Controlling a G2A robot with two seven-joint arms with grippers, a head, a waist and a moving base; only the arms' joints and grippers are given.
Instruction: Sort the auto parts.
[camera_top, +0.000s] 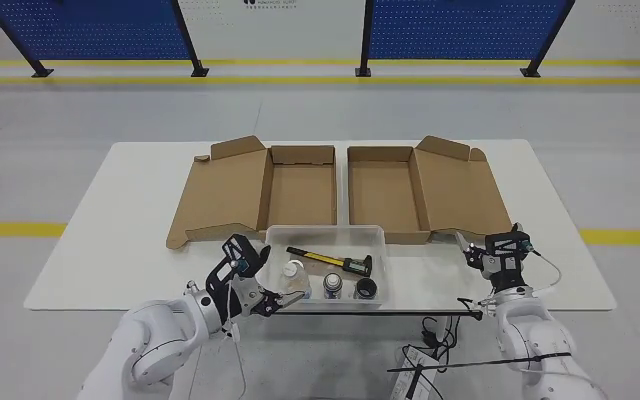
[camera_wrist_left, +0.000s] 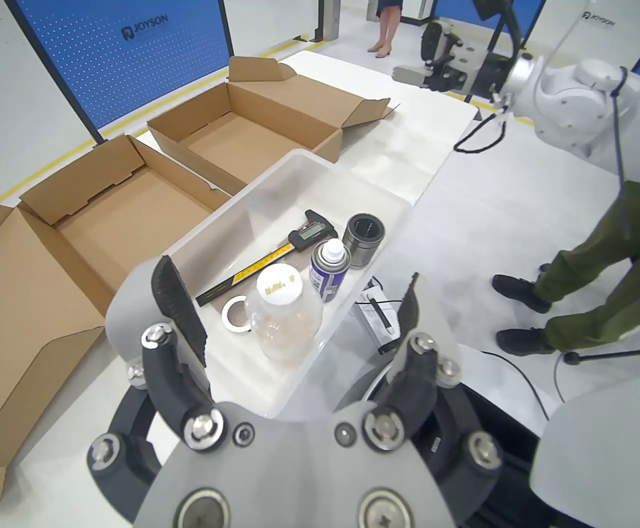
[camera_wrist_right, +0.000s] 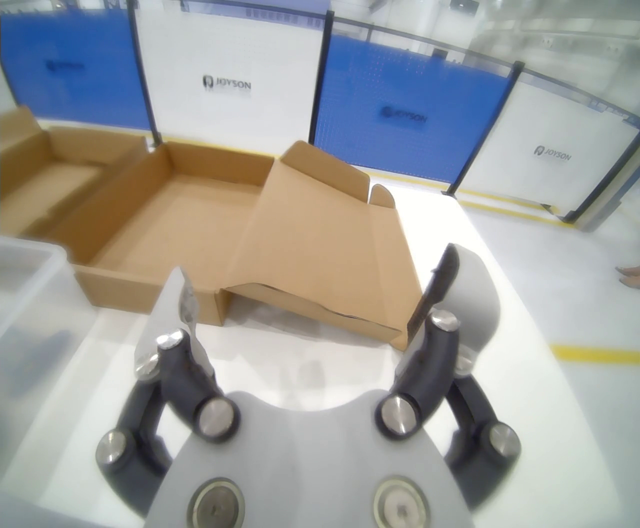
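**Operator:** Where are the parts sitting?

**Spotter:** You are looking at a clear bin (camera_top: 330, 232) sitting at the near edge of the counter (camera_top: 130, 230), in the middle. A caliper (camera_top: 330, 262) is lying slantwise across its floor. Along the near side, a white-lidded jar (camera_top: 291, 271) is standing at the left, a spray can (camera_top: 332, 287) in the middle and a metal bearing (camera_top: 366, 288) at the right, all upright. A flat ring (camera_wrist_left: 236, 312) is lying just beside the jar, close to the caliper's tip.

**Operator:** And my claws?

**Spotter:** Your left claw (camera_wrist_left: 288, 272) is hovering at the bin's near-left corner, fingers spread wide and gripping nothing. Your right claw (camera_wrist_right: 314, 261) is hanging over the counter's near-right part, just near of the right box's flap, also spread and carrying nothing.

**Operator:** The boxes?

**Spotter:** The left box (camera_top: 300, 195) and the right box (camera_top: 385, 195) are lying side by side just beyond the bin, lids folded outward.
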